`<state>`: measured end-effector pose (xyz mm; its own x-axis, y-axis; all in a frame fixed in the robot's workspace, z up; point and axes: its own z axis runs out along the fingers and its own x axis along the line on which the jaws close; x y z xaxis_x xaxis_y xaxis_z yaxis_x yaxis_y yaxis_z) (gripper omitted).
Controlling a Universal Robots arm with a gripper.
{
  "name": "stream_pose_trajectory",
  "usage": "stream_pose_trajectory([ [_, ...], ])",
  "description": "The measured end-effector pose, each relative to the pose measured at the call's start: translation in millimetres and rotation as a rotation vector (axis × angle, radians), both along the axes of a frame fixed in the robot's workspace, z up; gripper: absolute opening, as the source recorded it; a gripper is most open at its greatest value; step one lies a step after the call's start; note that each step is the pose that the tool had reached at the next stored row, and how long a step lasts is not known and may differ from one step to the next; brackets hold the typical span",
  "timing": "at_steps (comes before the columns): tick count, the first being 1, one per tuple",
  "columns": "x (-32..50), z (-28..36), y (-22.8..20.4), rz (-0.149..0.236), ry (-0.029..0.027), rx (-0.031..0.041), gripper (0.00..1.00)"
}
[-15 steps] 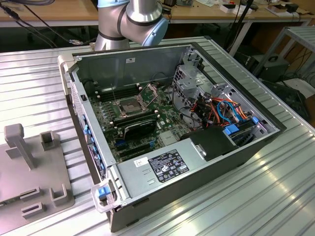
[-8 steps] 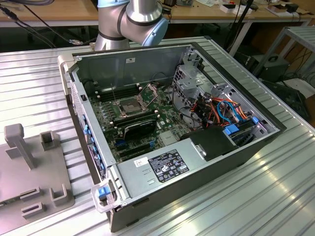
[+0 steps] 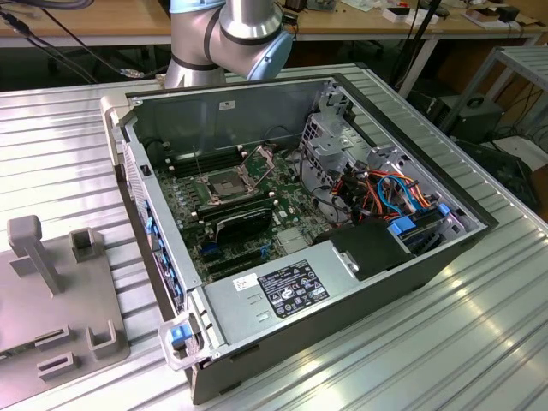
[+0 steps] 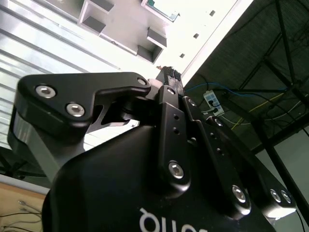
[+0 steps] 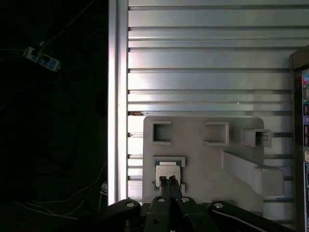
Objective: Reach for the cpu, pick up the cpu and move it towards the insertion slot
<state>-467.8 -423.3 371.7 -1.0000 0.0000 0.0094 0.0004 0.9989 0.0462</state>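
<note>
Above the grey fixture plate [image 5: 203, 159], the tool [image 5: 169, 181] is seen pressed together over the cpu [image 5: 166, 170], judged light, stiff, fragile, best gripped by opposite edges.

We see a pale silvery-grey cpu [image 5: 167, 170], a matte black gripper [image 5: 169, 181], a plain light grey fixture plate [image 5: 203, 157], a ribbed silver table [image 5: 203, 58] and a green motherboard [image 3: 184, 195].
</note>
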Motion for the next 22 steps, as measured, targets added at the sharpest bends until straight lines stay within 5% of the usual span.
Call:
stream_pose_trajectory([
  [9, -0.3, 0.0, 0.0, 0.000, 0.0000, 0.0000, 0.60],
  [22, -0.3, -5.9, 0.0, 0.003, 0.0001, -0.0027, 0.60],
])
